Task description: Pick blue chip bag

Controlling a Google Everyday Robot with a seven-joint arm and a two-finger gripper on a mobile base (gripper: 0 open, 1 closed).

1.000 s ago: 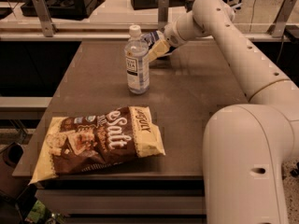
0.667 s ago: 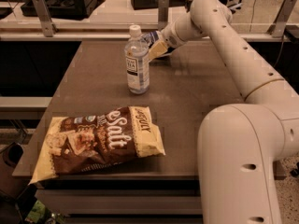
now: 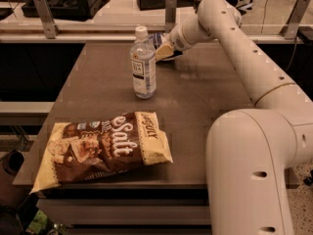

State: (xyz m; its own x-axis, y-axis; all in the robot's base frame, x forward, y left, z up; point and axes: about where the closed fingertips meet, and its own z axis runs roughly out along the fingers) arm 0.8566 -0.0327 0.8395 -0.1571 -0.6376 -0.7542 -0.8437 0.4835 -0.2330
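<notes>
The blue chip bag (image 3: 156,37) shows only as a small dark blue and white patch at the back of the table, just right of the water bottle's shoulder. The rest of it is hidden by the bottle and the gripper. My gripper (image 3: 164,51) reaches in from the right on the white arm (image 3: 230,43) and sits low over the bag's near side, touching or almost touching it.
A clear water bottle (image 3: 143,65) with a white cap stands just left of the gripper. A large brown and cream "Salt" bag (image 3: 105,147) lies at the table's front left. The brown table (image 3: 205,92) has a rail with metal posts behind it.
The arm has shifted only slightly. The gripper stays at the blue bag behind the bottle. The bottle and the Salt bag have not moved.
</notes>
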